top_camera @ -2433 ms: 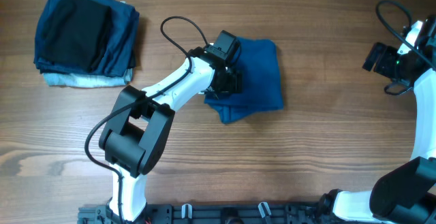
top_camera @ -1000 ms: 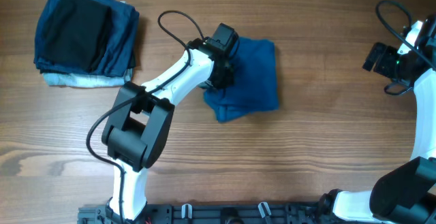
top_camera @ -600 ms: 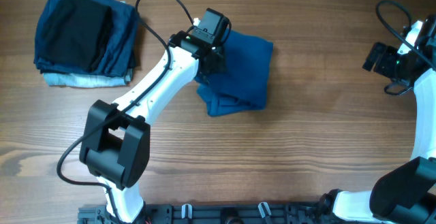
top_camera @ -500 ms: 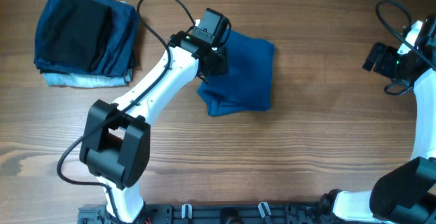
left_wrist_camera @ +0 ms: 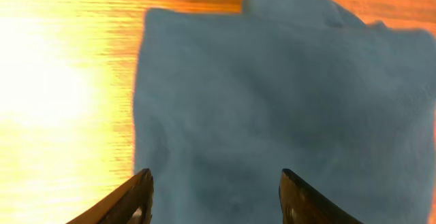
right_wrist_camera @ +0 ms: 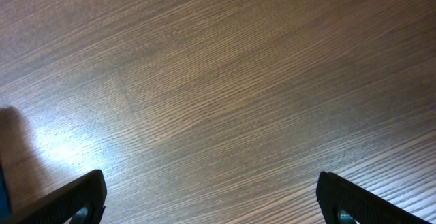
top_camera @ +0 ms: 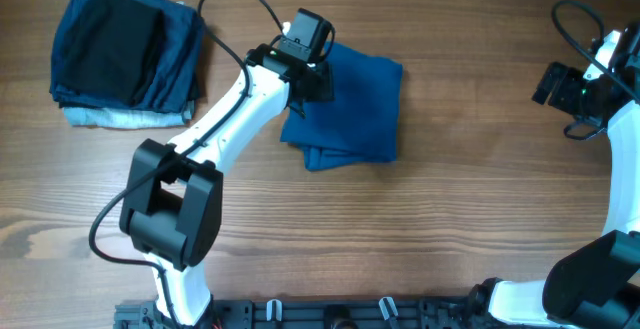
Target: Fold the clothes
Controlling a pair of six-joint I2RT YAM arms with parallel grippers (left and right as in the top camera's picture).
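The medium-blue shirt [top_camera: 350, 109] lies folded into a rough rectangle at the table's middle. It fills most of the left wrist view [left_wrist_camera: 286, 108]. My left gripper [top_camera: 308, 87] is at the shirt's upper left edge, partly open, with its fingertips [left_wrist_camera: 214, 183] spread over the cloth and nothing between them. My right gripper [top_camera: 545, 84] is at the far right of the table, away from the shirt. It is open and empty over bare wood [right_wrist_camera: 211, 183].
A stack of folded garments [top_camera: 125, 54], black on top of blue and pale grey-blue, sits at the back left. The left arm's black cable [top_camera: 235, 4] loops above the shirt. The right arm's cable [top_camera: 575, 19] hangs at the far right.
My left gripper dragged the folded shirt left and toward the back, then rose and closed partway. It now sits slightly further back at the shirt's edge. The right arm has not moved.
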